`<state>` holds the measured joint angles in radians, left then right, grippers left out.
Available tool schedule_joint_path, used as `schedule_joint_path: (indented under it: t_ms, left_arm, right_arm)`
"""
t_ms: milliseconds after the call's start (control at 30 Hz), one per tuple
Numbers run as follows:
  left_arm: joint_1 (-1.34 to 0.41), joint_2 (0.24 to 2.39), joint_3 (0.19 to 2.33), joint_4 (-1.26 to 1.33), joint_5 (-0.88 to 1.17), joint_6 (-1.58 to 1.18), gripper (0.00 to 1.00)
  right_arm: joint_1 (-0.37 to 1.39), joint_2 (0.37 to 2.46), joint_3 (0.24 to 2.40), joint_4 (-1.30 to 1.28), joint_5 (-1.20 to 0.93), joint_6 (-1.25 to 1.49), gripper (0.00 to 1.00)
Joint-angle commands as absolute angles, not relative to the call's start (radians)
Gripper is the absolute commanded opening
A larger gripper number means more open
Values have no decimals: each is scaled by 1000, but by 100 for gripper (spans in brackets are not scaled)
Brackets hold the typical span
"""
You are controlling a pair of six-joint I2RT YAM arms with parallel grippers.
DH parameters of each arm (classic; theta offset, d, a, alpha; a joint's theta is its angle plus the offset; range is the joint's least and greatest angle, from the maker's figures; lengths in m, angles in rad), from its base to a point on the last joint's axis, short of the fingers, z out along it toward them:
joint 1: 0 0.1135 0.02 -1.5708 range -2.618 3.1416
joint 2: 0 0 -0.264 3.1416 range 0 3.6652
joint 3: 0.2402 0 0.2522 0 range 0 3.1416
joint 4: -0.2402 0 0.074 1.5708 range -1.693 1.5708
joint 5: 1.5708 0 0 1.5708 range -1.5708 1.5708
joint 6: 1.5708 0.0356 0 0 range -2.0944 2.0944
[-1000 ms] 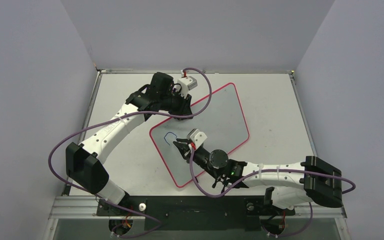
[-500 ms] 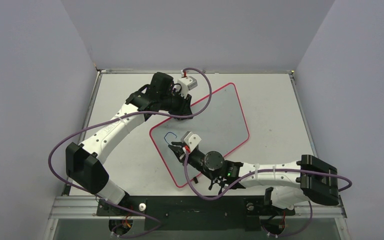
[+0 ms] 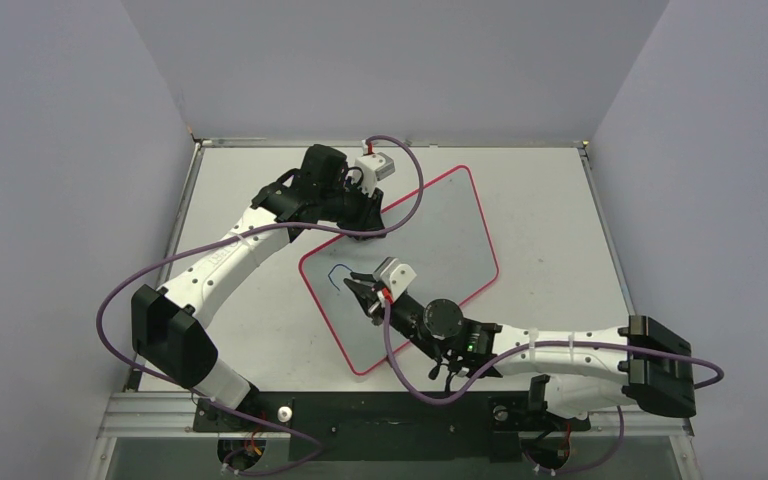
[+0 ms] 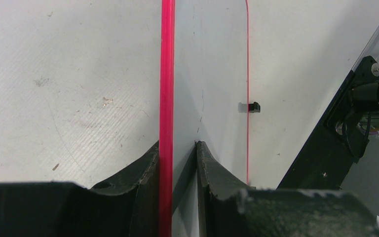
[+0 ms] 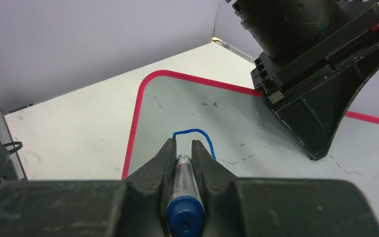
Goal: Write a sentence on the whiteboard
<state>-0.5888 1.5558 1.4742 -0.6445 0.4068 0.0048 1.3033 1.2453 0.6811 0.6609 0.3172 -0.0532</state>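
I see the whiteboard [image 3: 440,235] held up off the table [image 3: 540,200] at a tilt, turned at an angle, its red rim running from near the table's middle toward the near edge. My left gripper [image 4: 177,148] is clamped on the board's far-left edge, with one finger outside the red rim and the other on the white face. Along the opposite rim in that wrist view sits a small black clip [image 4: 250,107]. My right gripper [image 5: 182,145] is closed on a marker [image 5: 182,182]; its blue end faces the wrist camera and its barrel is pinched between the two fingers and points at the board. The gripper hovers in front of the board's left part, near the corner closest to the left arm. Of the sentence [image 5: 197,133] I can see only one blue stroke, an open hook just ahead of the fingertips. The marker's tip is hidden between the fingers, so it may be touching the surface, but I cannot tell.
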Motion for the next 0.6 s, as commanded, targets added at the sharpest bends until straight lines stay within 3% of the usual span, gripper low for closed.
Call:
schedule_joint_path:
  t_ms: [0,233,567]
  left_arm:
    - [-597,1556,1447,-675,242,133,0]
    - [-598,1557,1447,-675,242,133,0]
    - [-600,1555,1445,-675,243,133,0]
  right_arm:
    - [1301,1246,711,667,357,-86,0]
    - [1292,1279,718,657,459,-74,0]
    - [1263,1320,731,659,450,-51,0]
